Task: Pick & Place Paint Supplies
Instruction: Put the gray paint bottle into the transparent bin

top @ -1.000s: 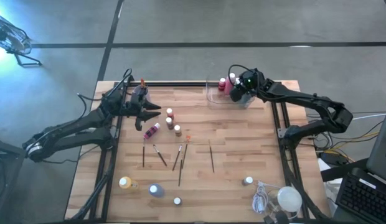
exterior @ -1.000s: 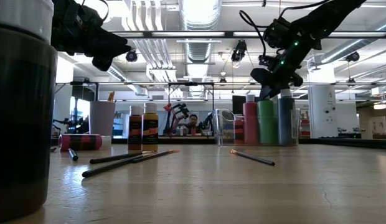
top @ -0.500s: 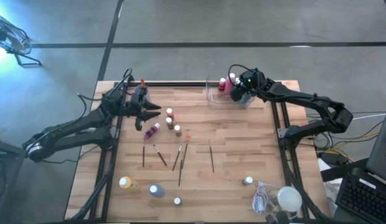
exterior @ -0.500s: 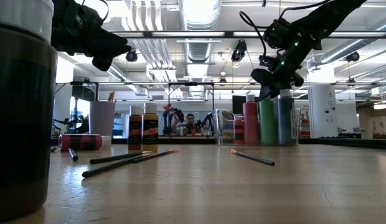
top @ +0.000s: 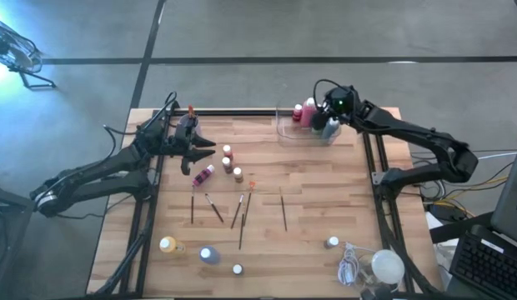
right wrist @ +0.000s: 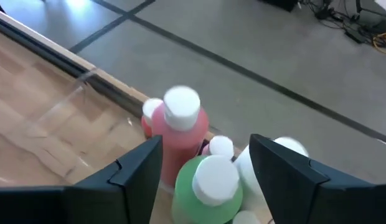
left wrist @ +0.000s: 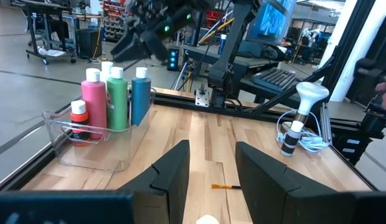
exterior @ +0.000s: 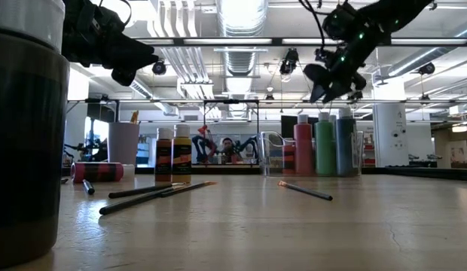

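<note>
The right gripper [right wrist: 205,165] is hanging with its fingers [right wrist: 134,174] spread apart and holding nothing, directly above the bottles standing in the clear tray [top: 288,132]. Between and just beneath those fingers the green bottle [right wrist: 205,186] is standing upright; the pink bottle [right wrist: 179,127] is touching it on the far side, and a blue bottle [exterior: 344,143] is standing beside the green one in the low view. A small red bottle [left wrist: 79,118] is also sitting in the tray.

Well apart from that gripper, the left gripper [top: 200,154] is waiting over the table's other side, its fingers [left wrist: 174,171] parted with nothing between them. Just beyond and below them a pink bottle lying on its side [top: 203,175] and three upright small bottles [top: 231,162] are standing on the table [top: 308,192].

Judging from this, the task is partly done: at least five bottles are sitting in the tray. Still left out are those bottles, several paintbrushes [top: 242,212] lying mid-table, and, farthest from both grippers at the near edge, a yellow bottle [top: 168,244], a purple bottle [top: 208,254] and two small ones [top: 238,268].
</note>
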